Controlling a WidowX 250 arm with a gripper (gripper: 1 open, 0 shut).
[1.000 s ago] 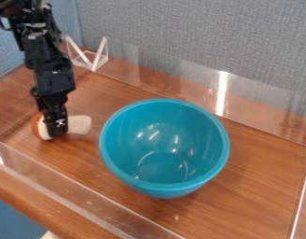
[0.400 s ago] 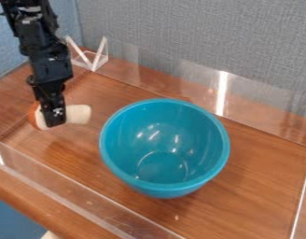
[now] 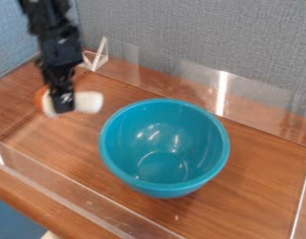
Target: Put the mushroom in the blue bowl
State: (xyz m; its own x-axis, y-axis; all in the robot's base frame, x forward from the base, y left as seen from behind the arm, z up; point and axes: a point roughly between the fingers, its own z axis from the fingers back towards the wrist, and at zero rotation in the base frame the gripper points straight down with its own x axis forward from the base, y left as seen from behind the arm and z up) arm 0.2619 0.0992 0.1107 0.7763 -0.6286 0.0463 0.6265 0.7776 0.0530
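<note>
At the left of the view, the black robot arm [image 3: 52, 37] reaches down from the top edge, its gripper [image 3: 61, 97] pointing straight down. The fingers [image 3: 64, 93] are closed narrowly on the mushroom [image 3: 68, 101], which hangs clear above the counter [image 3: 68, 159]. The mushroom lies sideways in the grasp: orange-brown cap to the left, partly hidden behind the fingers, and cream-white stem projecting to the right. This part of the frame is blurred, so the exact contact points cannot be made out.

To the right of the mushroom, near but apart from it, the blue bowl [image 3: 164, 147] stands upright on the wooden counter, its opening upward and its glossy interior showing only reflections. The mushroom is outside the bowl, off its left rim and somewhat higher.

Clear acrylic walls [image 3: 224, 89] border the counter at the rear and along the front edge. A grey textured panel [image 3: 205, 33] forms the background.
</note>
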